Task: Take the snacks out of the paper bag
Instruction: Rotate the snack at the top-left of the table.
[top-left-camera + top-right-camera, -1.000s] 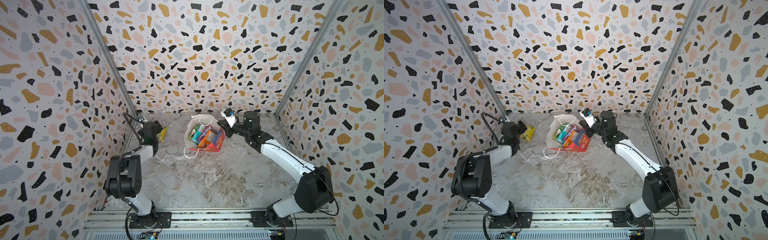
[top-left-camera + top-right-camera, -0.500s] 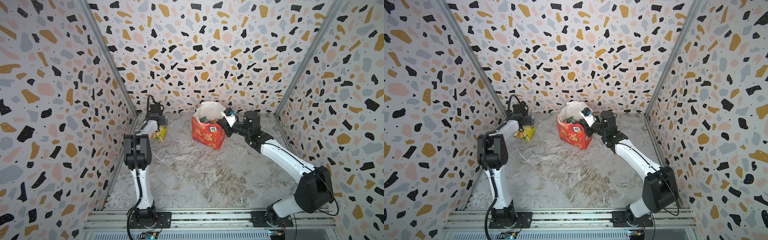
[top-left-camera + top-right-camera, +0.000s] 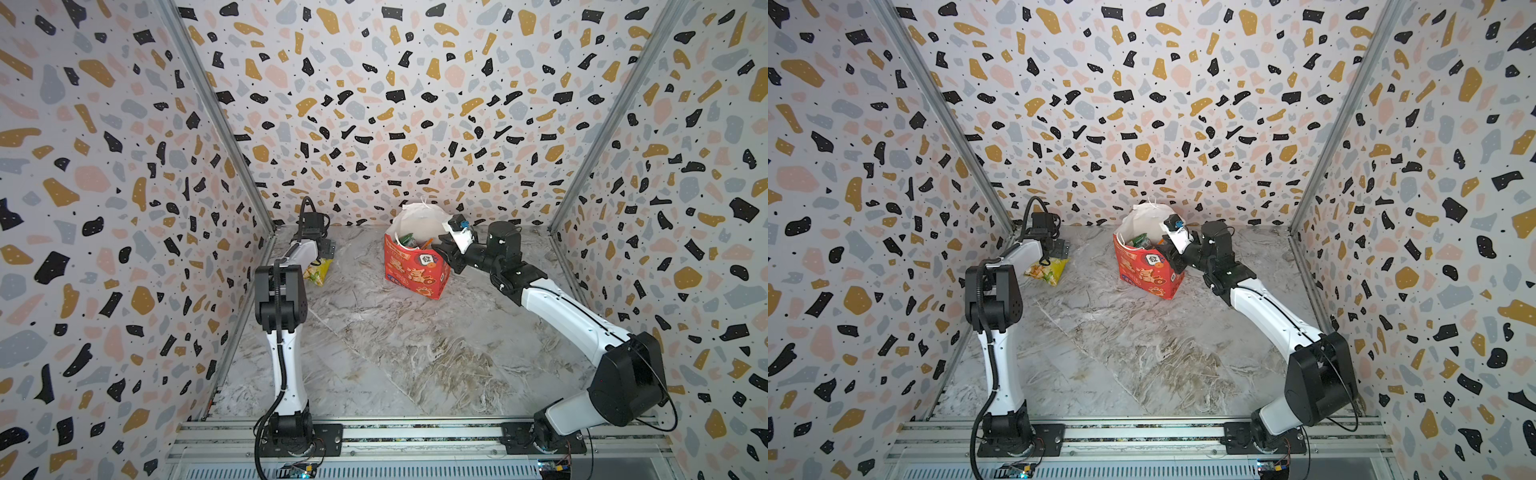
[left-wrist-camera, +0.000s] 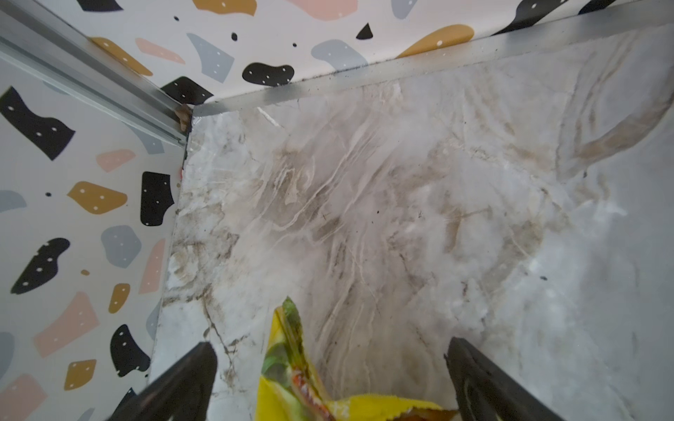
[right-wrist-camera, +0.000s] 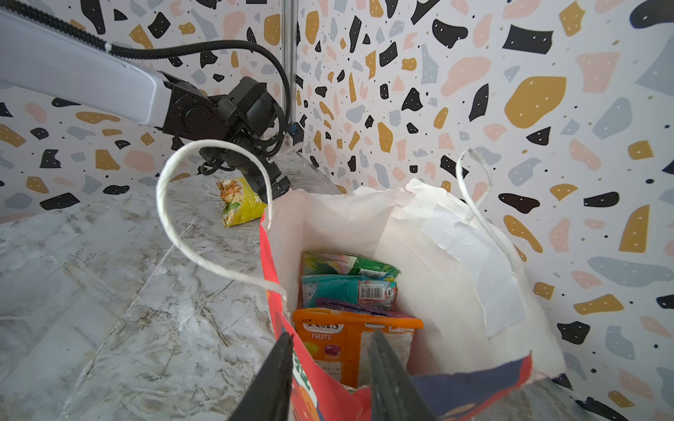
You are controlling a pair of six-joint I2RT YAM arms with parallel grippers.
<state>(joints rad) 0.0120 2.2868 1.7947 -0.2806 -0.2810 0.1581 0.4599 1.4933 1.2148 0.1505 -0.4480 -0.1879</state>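
Observation:
The red paper bag (image 3: pixel 415 274) (image 3: pixel 1146 274) stands upright near the back wall, its white inside (image 5: pixel 437 255) facing up. Several snacks sit in it: an orange packet (image 5: pixel 350 324), a purple one (image 5: pixel 350 305), a teal one (image 5: pixel 339 288) and a green one (image 5: pixel 346 264). My right gripper (image 5: pixel 332 335) (image 3: pixel 440 249) straddles the bag's near red wall, one finger outside and one inside; the jaws stand apart and do not pinch it. A yellow packet (image 3: pixel 318 272) (image 4: pixel 288 382) (image 5: pixel 239 202) lies on the table at the far left. My left gripper (image 4: pixel 329 344) (image 3: pixel 1059 249) hangs wide open above it, apart from it.
Terrazzo-patterned walls close in on three sides, and a metal corner post (image 4: pixel 91 80) stands next to the left gripper. The bag's white cord handle (image 5: pixel 171 226) loops out over the marble table (image 3: pixel 395 353). A metal rail (image 3: pixel 415 436) carrying both arm bases runs along the front.
The bag went from tipped toward the camera to upright. The left arm rose and stretched over the yellow packet with its jaws wider. The right jaws parted at the bag's rim.

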